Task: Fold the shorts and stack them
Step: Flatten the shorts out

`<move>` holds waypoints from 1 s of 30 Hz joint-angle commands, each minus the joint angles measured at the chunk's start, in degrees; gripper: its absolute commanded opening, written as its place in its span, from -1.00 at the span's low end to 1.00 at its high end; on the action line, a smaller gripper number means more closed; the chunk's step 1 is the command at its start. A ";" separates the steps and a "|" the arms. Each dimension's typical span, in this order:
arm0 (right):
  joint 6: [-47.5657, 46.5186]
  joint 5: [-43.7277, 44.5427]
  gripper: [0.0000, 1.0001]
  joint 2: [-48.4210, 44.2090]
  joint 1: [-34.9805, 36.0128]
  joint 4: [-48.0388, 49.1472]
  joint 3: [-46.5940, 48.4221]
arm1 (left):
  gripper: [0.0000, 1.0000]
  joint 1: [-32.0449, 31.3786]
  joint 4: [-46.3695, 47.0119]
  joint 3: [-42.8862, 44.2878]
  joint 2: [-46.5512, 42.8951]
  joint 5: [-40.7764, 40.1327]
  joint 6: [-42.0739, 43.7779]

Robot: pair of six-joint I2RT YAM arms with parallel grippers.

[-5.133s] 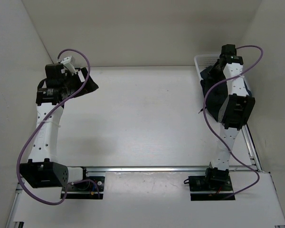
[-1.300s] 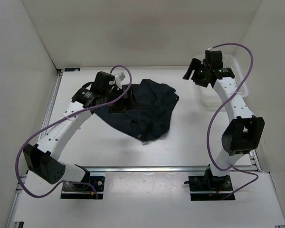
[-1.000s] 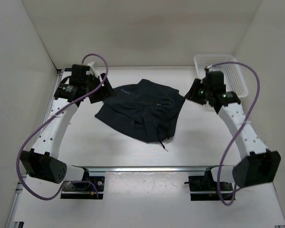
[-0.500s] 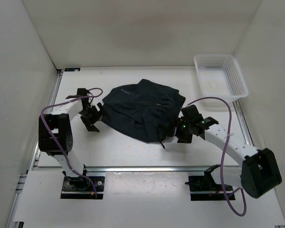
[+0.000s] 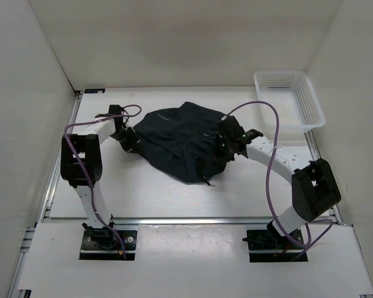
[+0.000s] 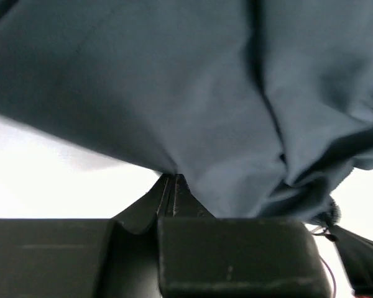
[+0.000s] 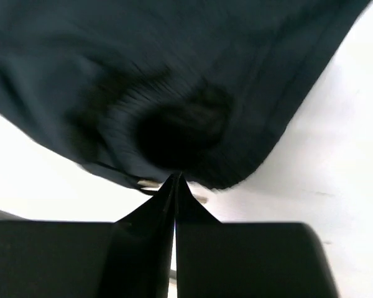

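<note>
Shorts (image 5: pixel 177 138): crumpled, middle of table (image 5: pixel 149 192).
Left gripper (image 5: pixel 134 146): clenched at their left edge.
Right gripper (image 5: pixel 219 154): clenched at their right edge.

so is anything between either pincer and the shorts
nothing visible: the left pincer and the right pincer are both shut right on the shorts, one at each side edge
</note>
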 commanded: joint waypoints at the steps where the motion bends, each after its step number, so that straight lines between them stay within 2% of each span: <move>1: -4.90 5.71 -1.00 -4.23 0.08 -4.68 7.87 | -0.80 1.70 -2.29 5.05 -7.05 1.19 1.77; 8: -10.70 8.53 -1.00 -18.37 -1.67 -9.43 13.77 | -0.80 4.08 -11.61 17.26 -20.59 -1.98 4.66; 10: -12.01 5.11 -0.94 -19.09 -1.68 -9.43 13.77 | -0.80 4.08 -12.94 17.90 -23.05 -1.99 4.67; 11: -12.72 2.84 -0.74 -19.09 -1.68 -8.74 12.82 | -0.80 4.08 -13.46 17.90 -23.59 -1.99 4.67; 12: -13.25 0.38 -0.12 -18.57 -1.16 -8.03 10.80 | -0.80 3.56 -13.47 17.90 -23.59 -1.99 4.67; 13: -13.25 -3.74 0.00 -16.04 -0.28 -6.98 10.00 | -0.80 2.95 -13.47 17.90 -24.12 -1.99 4.67; 15: -13.25 -6.58 0.29 -12.96 3.23 -5.40 8.86 | -0.80 2.25 -13.47 16.50 -24.12 -1.99 4.67; 18: -10.62 -4.57 0.47 -6.29 10.26 -0.31 8.15 | -0.80 2.24 -13.47 15.87 -24.12 -2.51 4.67; 22: -9.57 -4.57 0.49 1.99 16.50 4.53 11.22 | -0.80 2.24 -14.08 15.87 -24.12 -4.35 4.67; 25: -9.56 -4.57 0.59 8.49 19.05 5.77 15.42 | -0.80 2.24 -15.13 15.87 -24.64 -4.36 5.19; 30: -11.32 -6.41 0.59 19.55 21.52 5.68 23.60 | -0.80 2.24 -16.19 15.87 -25.17 -4.89 5.72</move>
